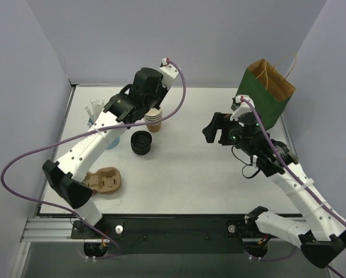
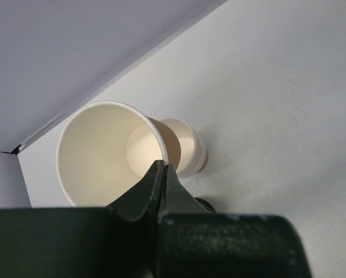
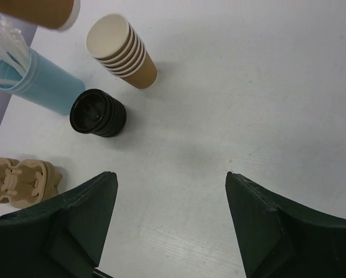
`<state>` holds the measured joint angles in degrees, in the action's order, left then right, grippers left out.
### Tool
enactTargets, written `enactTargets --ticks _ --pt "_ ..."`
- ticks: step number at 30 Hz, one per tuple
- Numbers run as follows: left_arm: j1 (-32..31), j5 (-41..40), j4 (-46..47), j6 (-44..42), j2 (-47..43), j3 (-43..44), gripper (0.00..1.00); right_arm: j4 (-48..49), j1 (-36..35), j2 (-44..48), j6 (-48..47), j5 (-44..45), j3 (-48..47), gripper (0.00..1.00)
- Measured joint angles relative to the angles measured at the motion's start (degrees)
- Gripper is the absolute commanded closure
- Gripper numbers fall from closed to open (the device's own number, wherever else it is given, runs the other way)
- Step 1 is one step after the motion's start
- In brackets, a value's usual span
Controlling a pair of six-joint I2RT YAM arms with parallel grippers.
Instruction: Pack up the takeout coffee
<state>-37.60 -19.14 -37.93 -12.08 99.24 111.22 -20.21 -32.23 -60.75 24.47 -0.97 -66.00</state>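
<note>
Where the white table [image 1: 190,168] meets lavender walls [image 1: 103,35], we note the left gripper [image 2: 163,168] pinching a lidless paper cup [image 2: 95,156] by its rim. The right gripper [image 3: 169,176] gapes wide.

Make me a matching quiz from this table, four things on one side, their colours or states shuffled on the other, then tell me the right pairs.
Column one:
1. paper bag
2. lid stack
3. straw holder
4. left gripper

Column two:
A. light blue
B. shut on the rim of a paper cup
C. green and brown
D. black, beside the cup stack

Pairs: 1-C, 2-D, 3-A, 4-B
</note>
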Motion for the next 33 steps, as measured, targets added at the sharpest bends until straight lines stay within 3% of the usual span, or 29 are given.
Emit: enactTargets --ticks 7,14,20,29,33 --pt "-11.7 -1.1 1.2 5.2 -17.1 -21.1 1.00 -1.3 0.0 15.2 -0.4 6.8 3.5 0.23" --pt "-18.8 -2.8 4.9 12.2 -17.8 -36.4 1.00 -2.2 0.0 21.7 -0.6 11.9 4.6 0.23" --pt "-24.0 -4.0 8.3 16.5 -11.9 -38.7 1.00 -3.9 0.0 21.7 -0.5 13.1 5.0 0.23" --pt "-24.7 -3.1 11.8 20.5 -8.1 -41.2 0.99 -4.6 0.0 22.0 -0.5 13.2 5.2 0.23" --pt "-24.7 -2.5 12.9 21.5 -7.7 -42.0 0.90 -4.6 0.0 22.0 -0.5 13.2 5.2 0.23"
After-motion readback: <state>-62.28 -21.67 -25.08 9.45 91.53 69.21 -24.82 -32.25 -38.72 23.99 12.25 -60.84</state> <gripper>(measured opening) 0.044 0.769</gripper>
